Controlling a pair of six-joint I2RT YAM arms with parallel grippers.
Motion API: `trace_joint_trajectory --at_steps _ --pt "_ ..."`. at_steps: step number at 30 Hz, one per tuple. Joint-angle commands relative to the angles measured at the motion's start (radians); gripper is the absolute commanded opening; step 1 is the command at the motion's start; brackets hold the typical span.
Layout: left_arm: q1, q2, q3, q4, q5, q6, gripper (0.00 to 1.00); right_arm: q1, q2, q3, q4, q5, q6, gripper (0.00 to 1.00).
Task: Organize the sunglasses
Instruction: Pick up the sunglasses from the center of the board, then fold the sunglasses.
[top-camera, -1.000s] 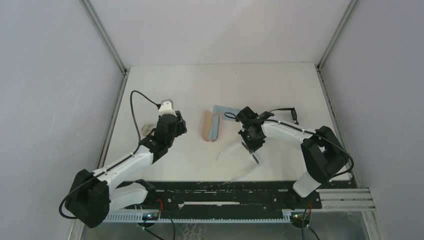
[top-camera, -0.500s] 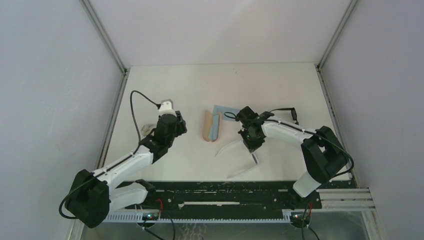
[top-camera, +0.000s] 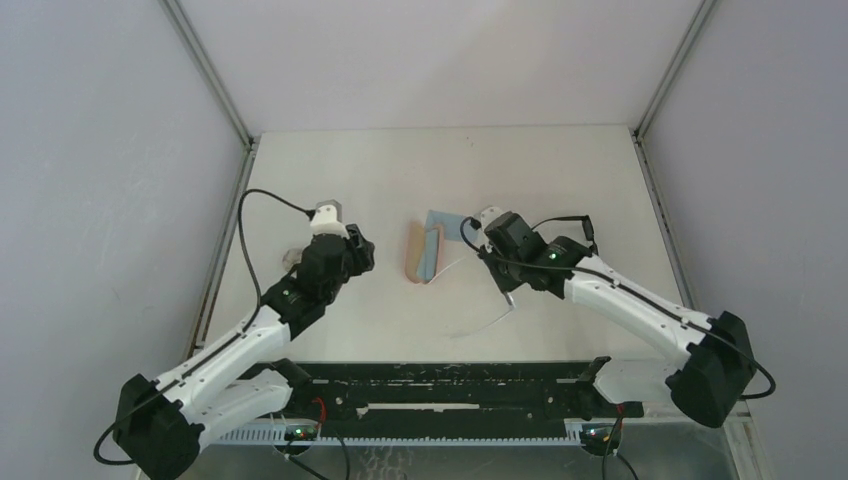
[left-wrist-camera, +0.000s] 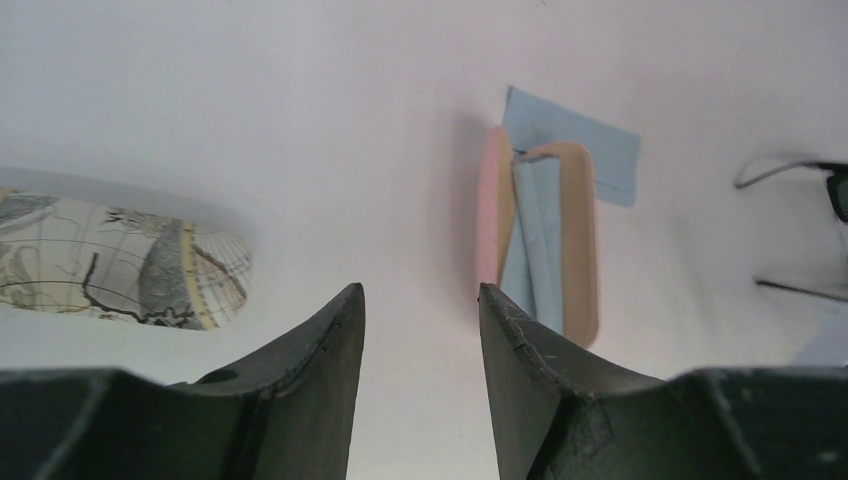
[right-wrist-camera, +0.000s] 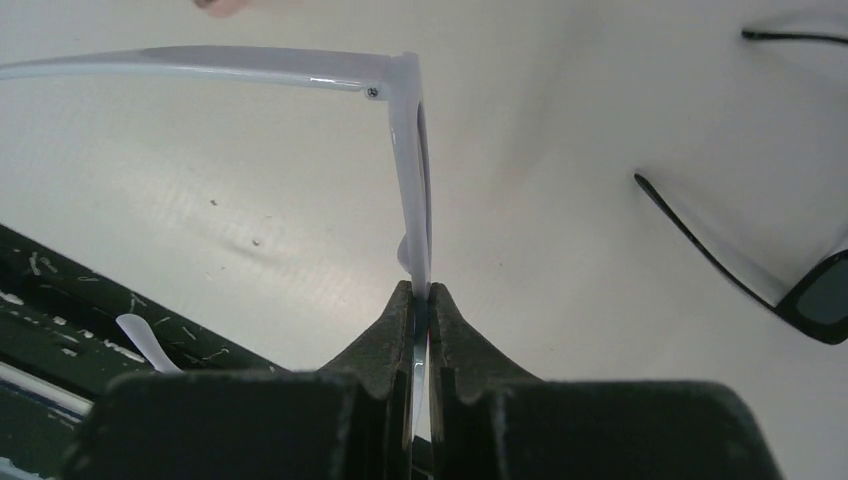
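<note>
**A:** Where are the sunglasses?

**B:** There are two pairs. The right gripper has the white-framed sunglasses. Its fingers are pressed tight on the front of the frame, which the wrist camera sees edge-on. From above, that pair is just right of the pink case. Its temples are spread, and one temple tip is close beside the case's near corner. Whether the pair clears the table cannot be told.

**A:** And the second pair?

**B:** The black-framed sunglasses lie on the table, also right of the pink case and apart from both grippers. The left wrist camera catches one dark lens and both slim temples at its right edge. From above they can be made out behind the right arm.

**A:** What is the other arm doing?

**B:** The left gripper hovers left of the pink case with its fingers parted a moderate way and nothing between them.

**A:** And around it?

**B:** The pink case lies open with a light-blue cloth folded inside. The map-patterned case lies farther left of the pink case, beyond the left gripper.
</note>
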Motion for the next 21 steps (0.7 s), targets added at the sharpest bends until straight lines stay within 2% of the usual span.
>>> trace_joint_trajectory --at_steps 1,7,15,21 --pt "-0.108 0.05 0.14 -0.093 -0.028 -0.006 0.5 0.072 -0.093 -0.012 0.093 0.086 -0.001 0.0" --pt "-0.217 0.152 0.215 -0.119 -0.085 -0.016 0.5 0.099 -0.157 -0.057 0.181 0.042 0.027 0.0" --pt "-0.289 0.222 0.284 -0.142 -0.135 -0.02 0.5 0.121 -0.127 -0.059 0.207 0.062 0.043 0.0" --pt "-0.333 0.239 0.281 -0.141 -0.158 -0.022 0.5 0.121 -0.139 -0.059 0.243 0.068 0.068 0.0"
